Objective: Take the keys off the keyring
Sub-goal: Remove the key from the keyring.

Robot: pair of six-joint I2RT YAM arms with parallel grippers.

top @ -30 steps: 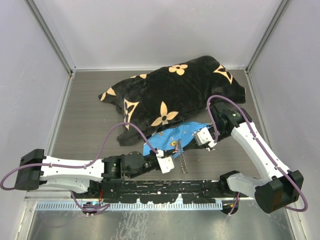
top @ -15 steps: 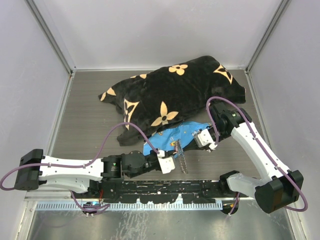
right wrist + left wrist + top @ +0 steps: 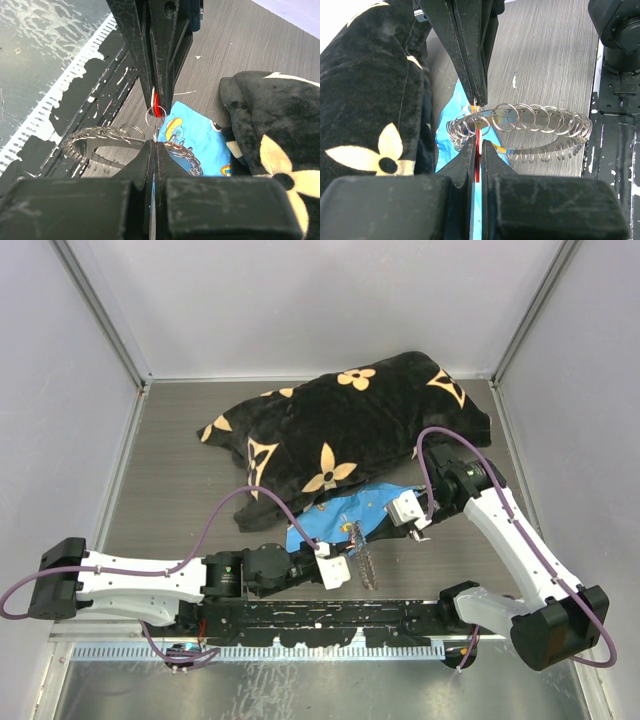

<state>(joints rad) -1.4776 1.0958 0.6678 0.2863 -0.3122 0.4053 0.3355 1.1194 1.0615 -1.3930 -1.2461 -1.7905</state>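
Left tool (image 3: 476, 145) pinches key (image 3: 157, 106); keyring (image 3: 555, 120) crosswise.

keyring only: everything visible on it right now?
The keyring is a large silvery metal loop, a flat band strung with many small wire rings, lying roughly level. One end sits over the blue cloth, where the shut left fingers and right fingers meet it around a red key head. The other end is free, near the black base rail.
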